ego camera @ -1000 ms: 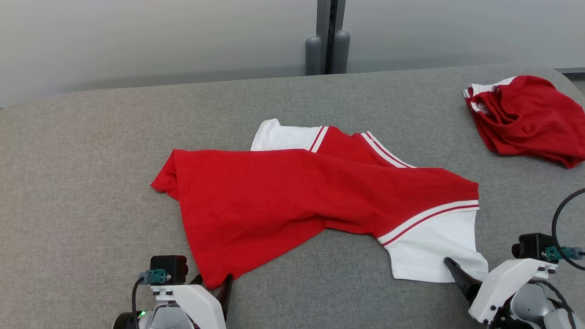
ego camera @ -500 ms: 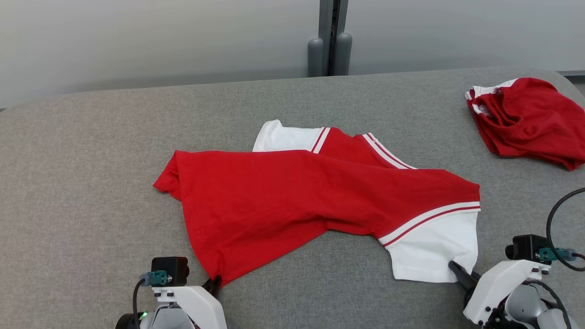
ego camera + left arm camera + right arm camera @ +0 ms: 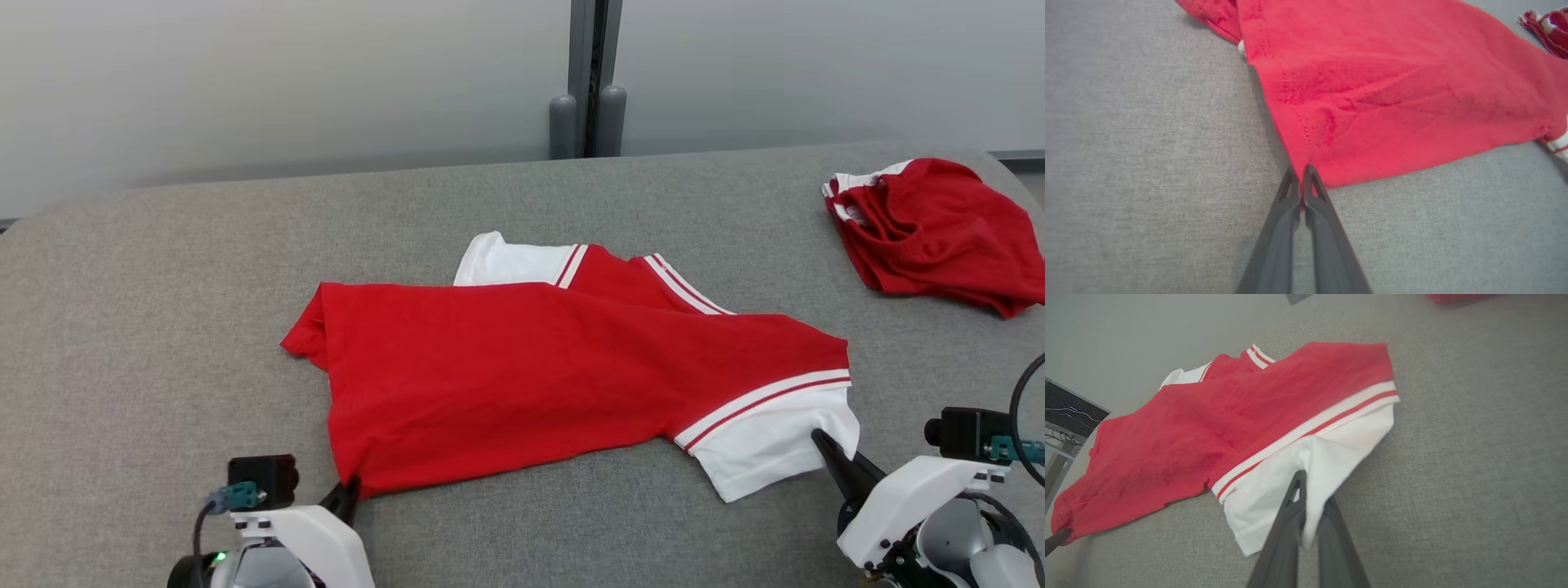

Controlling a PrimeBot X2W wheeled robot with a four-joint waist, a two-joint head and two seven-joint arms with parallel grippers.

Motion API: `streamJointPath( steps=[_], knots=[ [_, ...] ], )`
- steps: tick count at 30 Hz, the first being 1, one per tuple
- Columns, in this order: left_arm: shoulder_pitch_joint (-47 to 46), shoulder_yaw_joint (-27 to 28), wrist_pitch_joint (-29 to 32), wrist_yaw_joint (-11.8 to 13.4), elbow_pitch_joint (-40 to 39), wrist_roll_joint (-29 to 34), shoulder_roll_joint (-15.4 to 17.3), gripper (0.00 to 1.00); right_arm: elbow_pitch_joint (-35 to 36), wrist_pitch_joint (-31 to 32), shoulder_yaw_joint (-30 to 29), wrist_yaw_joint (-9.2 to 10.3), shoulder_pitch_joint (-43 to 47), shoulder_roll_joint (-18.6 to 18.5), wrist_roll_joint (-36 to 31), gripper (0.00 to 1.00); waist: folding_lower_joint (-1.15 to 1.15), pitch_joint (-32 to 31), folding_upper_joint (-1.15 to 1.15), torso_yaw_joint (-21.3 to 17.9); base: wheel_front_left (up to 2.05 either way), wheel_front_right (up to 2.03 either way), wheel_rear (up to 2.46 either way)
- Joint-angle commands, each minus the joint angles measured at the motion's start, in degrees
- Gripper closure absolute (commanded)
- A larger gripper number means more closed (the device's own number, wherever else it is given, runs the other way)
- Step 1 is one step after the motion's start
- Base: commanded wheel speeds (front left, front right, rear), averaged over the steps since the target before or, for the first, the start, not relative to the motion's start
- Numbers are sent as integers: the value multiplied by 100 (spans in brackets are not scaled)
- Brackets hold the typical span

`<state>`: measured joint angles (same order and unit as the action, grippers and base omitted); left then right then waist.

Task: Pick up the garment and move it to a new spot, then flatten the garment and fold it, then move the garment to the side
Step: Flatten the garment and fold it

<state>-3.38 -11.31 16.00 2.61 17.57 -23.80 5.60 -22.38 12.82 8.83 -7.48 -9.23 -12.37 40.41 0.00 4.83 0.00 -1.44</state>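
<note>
Lying central on the table [image 3: 163,269] in the head view, the shirt [image 3: 531,384] has the left gripper [image 3: 347,494] at its near red corner, the right gripper [image 3: 820,441] at the white sleeve [image 3: 775,449]. Left wrist view: fingers [image 3: 1286,228] clamped on that corner. Right wrist view: fingers [image 3: 1284,539] clamped on sleeve cloth. Lifting evenly should keep both pinches from slipping.

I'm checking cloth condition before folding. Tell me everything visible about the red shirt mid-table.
The red shirt looks like soft knit, with white sleeves edged in red-and-white stripes. It lies mostly flat, lightly wrinkled, partly folded over itself on the grey padded surface. The left gripper pinches its red hem corner; the right gripper pinches the near white sleeve.
</note>
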Motion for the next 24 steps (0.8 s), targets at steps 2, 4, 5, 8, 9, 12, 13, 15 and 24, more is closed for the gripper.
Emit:
streamJointPath(
  steps=[2, 4, 5, 8, 9, 12, 13, 15, 24],
  knots=[
    [69, 61, -51, 6, -139, -59, 75, 100, 146, -122, 33, -4, 75, -79, 80, 100, 0, -79, 0, 8, 0, 0, 0],
    [120, 95, -54, -7, -334, -100, 110, 100, 335, -237, 106, -4, 144, -170, 110, 100, 0, -136, 0, 10, 0, 0, 0],
    [168, 109, -41, -3, -433, -101, 142, 100, 447, -323, 134, -4, 183, -221, 110, 100, 0, -170, 0, 12, 0, 0, 0],
    [298, 143, -16, 75, -775, -44, 245, 100, 791, -583, 147, -4, 345, -344, 88, 100, 0, -250, 0, 31, 0, 0, 0],
    [335, 152, -2, 105, -901, -24, 270, 100, 935, -669, 122, -4, 412, -379, 97, 100, 0, -272, 0, 42, 0, 0, 0],
    [508, 175, 83, 217, -1304, 50, 391, 100, 1569, -1045, 34, -4, 639, -482, 177, 100, 0, -305, 0, 78, 0, 0, 0],
    [569, 191, 116, 256, -1445, 69, 426, 100, 1779, -1145, 1, -4, 757, -519, 200, 100, 0, -308, 0, 92, 0, 0, 0],
    [672, 218, 185, 329, -1717, 108, 483, 100, 2175, -1325, -127, -3, 971, -581, 253, 100, 0, -307, 0, 121, 0, 0, 0],
    [1096, 453, 505, 782, -3258, 335, 760, 100, 3934, -1781, -782, -3, 1697, -591, 487, 100, 0, -310, 0, 250, 0, 0, 0]
  ],
)
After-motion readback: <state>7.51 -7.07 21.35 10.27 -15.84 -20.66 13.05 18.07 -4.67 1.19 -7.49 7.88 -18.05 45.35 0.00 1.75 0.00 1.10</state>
